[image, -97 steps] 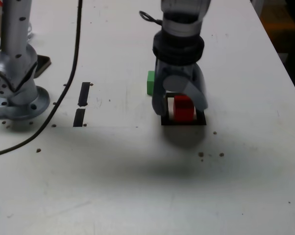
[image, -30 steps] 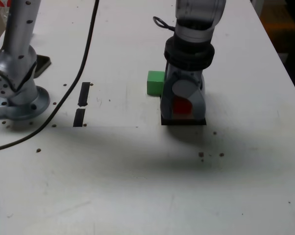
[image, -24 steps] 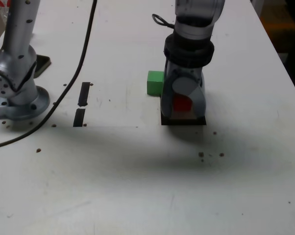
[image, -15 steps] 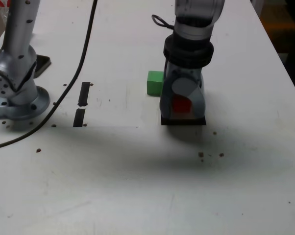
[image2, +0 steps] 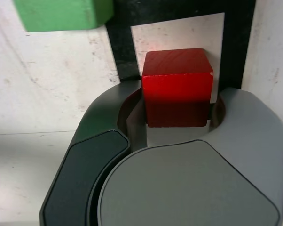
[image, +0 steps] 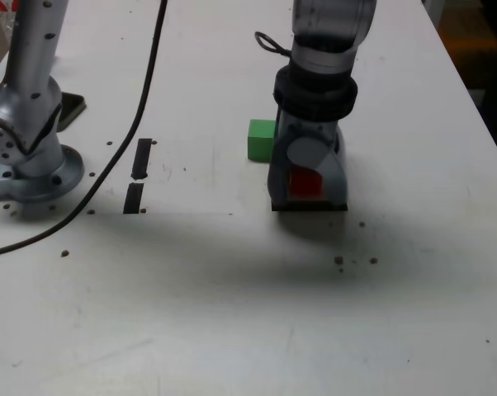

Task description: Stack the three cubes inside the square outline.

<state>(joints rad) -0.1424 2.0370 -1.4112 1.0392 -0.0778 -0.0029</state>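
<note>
The red cube [image: 306, 183] [image2: 177, 84] sits inside the square outline [image: 310, 206] [image2: 120, 47], on its white middle. My gripper [image: 308, 194] [image2: 177, 94] points down over it, one jaw on each side of the cube. The wrist view shows narrow gaps between the jaws and the cube's sides, so the gripper is open. The green cube [image: 261, 140] [image2: 61, 14] rests on the table just outside the outline, on the exterior view's left and a little farther back. The gripper does not touch it.
The arm's grey base [image: 30, 157] stands at the exterior view's left, with a black cable [image: 125, 124] curving past it. Two short black tape strips [image: 141, 157] lie between the base and the cubes. The table's edge runs down the exterior view's right.
Since the earliest frame the wide jaws closed in on the red cube over the square. In the last half second they have eased slightly together. The green cube has not moved.
</note>
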